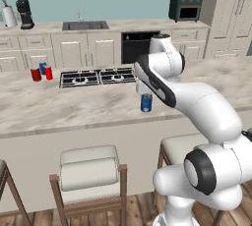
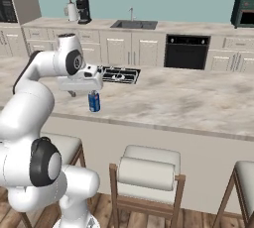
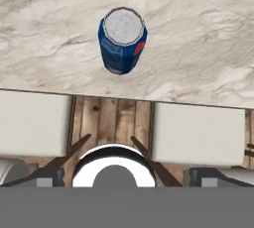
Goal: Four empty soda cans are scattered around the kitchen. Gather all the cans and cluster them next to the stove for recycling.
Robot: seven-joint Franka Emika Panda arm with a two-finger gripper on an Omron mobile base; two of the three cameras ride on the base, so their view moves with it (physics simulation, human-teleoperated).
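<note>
A blue soda can with a silvery top stands upright on the marble island, near its front edge. My gripper hangs open just above it and a little to the stool side, with nothing between its fingers. The stove is set into the island behind the can. Left of the stove stand three more soda cans close together: a red one, a blue one and another red one.
Padded stools line the island's near side. On the back counter are a sink, a coffee machine, a paper-towel roll and a dark toaster oven. Bare marble stretches right of the can.
</note>
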